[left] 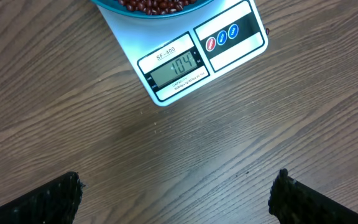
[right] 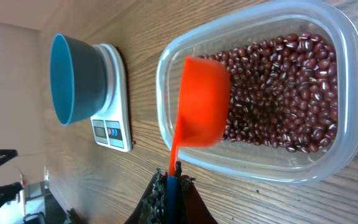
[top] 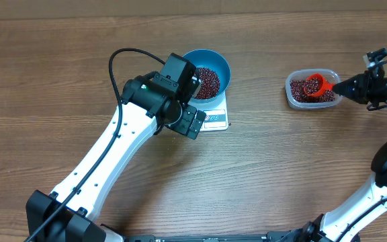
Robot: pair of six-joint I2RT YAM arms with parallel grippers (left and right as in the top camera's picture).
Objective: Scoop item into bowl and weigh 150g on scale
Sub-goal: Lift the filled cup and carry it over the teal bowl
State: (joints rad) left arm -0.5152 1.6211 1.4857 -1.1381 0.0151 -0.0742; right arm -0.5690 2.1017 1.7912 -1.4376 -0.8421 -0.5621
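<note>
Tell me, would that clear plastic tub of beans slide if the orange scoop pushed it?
Probably slightly: the thin clear plastic tub looks light on the smooth wooden table. Its low, wide shape and layer of small dark red beans should resist tipping.

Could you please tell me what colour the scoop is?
Bright orange-red scoop, clearest in the right wrist view.

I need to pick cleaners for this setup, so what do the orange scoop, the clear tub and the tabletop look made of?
The scoop: likely molded plastic, uniform orange-red, smooth with a soft sheen. The tub: probably clear plastic; beans show through its glossy walls. The table: wood or wood-look laminate, matte, visible grain; cannot tell which.
</note>
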